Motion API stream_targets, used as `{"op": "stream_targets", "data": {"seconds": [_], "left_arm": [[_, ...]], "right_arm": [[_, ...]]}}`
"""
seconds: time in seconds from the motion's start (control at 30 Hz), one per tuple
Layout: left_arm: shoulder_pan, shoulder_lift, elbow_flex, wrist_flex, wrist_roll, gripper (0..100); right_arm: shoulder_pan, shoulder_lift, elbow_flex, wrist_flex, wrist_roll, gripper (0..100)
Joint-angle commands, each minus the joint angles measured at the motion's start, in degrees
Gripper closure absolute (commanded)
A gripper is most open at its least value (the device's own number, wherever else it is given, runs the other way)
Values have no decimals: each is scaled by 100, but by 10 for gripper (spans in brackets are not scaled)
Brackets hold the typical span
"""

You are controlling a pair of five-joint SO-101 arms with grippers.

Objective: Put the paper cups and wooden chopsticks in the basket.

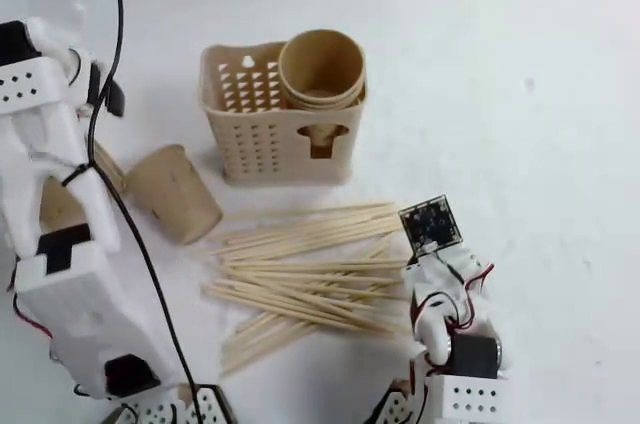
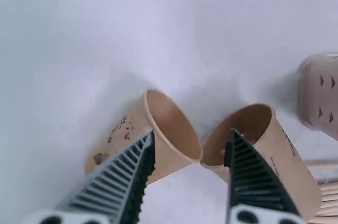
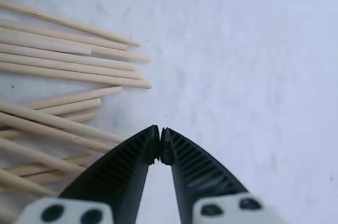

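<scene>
A beige perforated basket [image 1: 262,139] stands mid-table with stacked paper cups [image 1: 322,69] in its right half. One paper cup [image 1: 175,192] lies on its side left of the basket; a second cup [image 1: 58,206] lies partly hidden under the left arm [image 1: 55,244]. In the left wrist view, my left gripper [image 2: 190,147] hangs open just above these two cups [image 2: 161,129] [image 2: 266,142], whose mouths face each other. Several wooden chopsticks [image 1: 310,274] lie scattered in front of the basket. My right gripper [image 3: 160,140] is shut and empty, over bare table just beside the chopstick tips [image 3: 74,68].
The table [image 1: 520,114] is white, with open room to the right of the basket. The right arm [image 1: 450,334] sits at the near edge by the chopstick pile. A black cable [image 1: 118,54] runs along the left arm.
</scene>
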Motion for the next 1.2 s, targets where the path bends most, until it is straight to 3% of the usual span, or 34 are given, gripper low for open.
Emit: {"op": "stream_targets", "data": {"seconds": [0.0, 0.3, 0.8, 1.17], "left_arm": [[-31, 479, -62, -185, -9, 775], [-523, 1068, -18, -651, -97, 806], [-1736, 813, -53, -264, -1301, 808], [-3116, 576, 18, -88, -2330, 809]], "right_arm": [[13, -57, 53, -119, 26, 981], [-22, -57, 79, -127, 35, 981], [-22, -57, 88, -127, 44, 981], [-22, -57, 88, -127, 44, 981]]}}
